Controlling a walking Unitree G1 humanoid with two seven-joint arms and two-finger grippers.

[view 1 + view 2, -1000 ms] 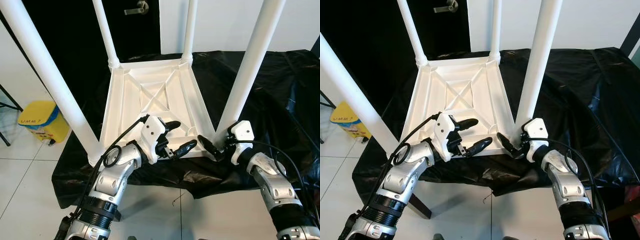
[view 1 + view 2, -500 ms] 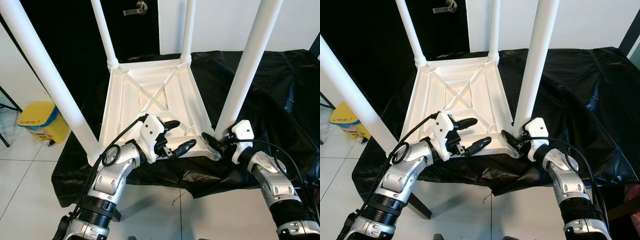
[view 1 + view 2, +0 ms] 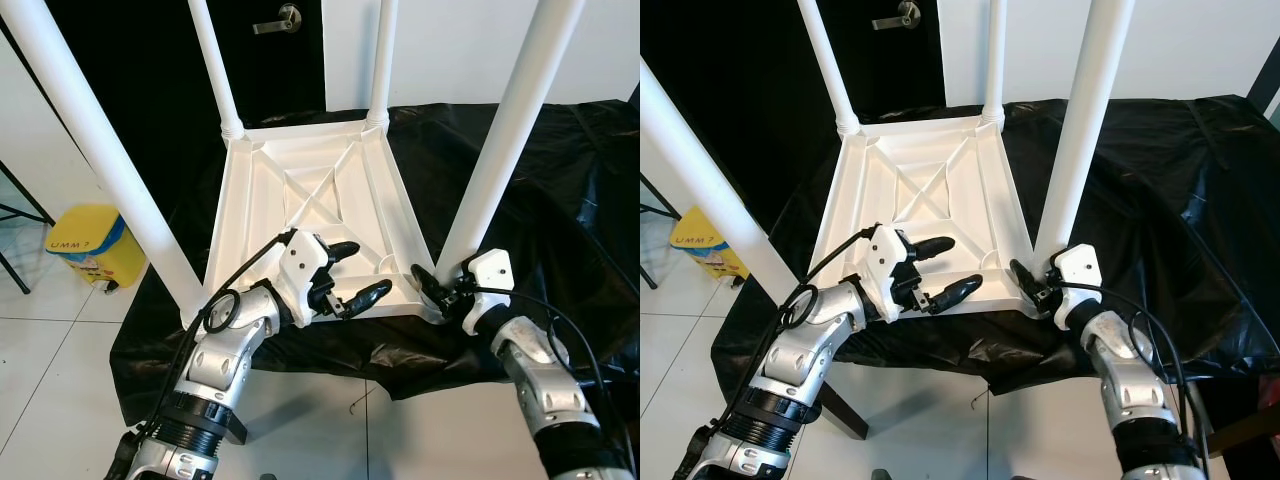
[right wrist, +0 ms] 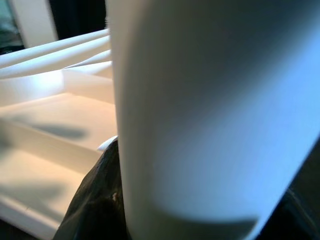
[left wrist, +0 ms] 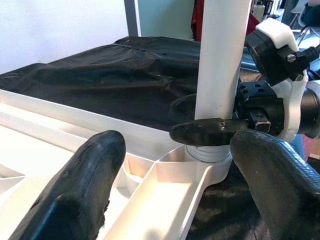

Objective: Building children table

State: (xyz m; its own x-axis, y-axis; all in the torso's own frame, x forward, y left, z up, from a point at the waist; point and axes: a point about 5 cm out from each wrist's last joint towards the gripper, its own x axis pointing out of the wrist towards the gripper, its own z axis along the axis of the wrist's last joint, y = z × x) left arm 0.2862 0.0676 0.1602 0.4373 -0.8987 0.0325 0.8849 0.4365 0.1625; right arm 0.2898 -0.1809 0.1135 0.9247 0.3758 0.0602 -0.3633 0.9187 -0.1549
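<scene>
Fingers of right gripper (image 5: 207, 120) clasp base of near-right white tubular leg (image 3: 505, 145); left gripper (image 3: 352, 272) spread wide, empty, over upturned white plastic tabletop (image 3: 300, 190).

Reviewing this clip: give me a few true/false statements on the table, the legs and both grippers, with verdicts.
1. The white table top lies upside down on black plastic sheeting. True.
2. Only two legs are fitted. False: four legs stand up from its corners.
3. The right gripper has its fingers around the near-right leg at its base. True.
4. The left gripper clamps a leg. False: it is open over the table top's near edge.
5. A yellow bin stands on the floor. True.
</scene>
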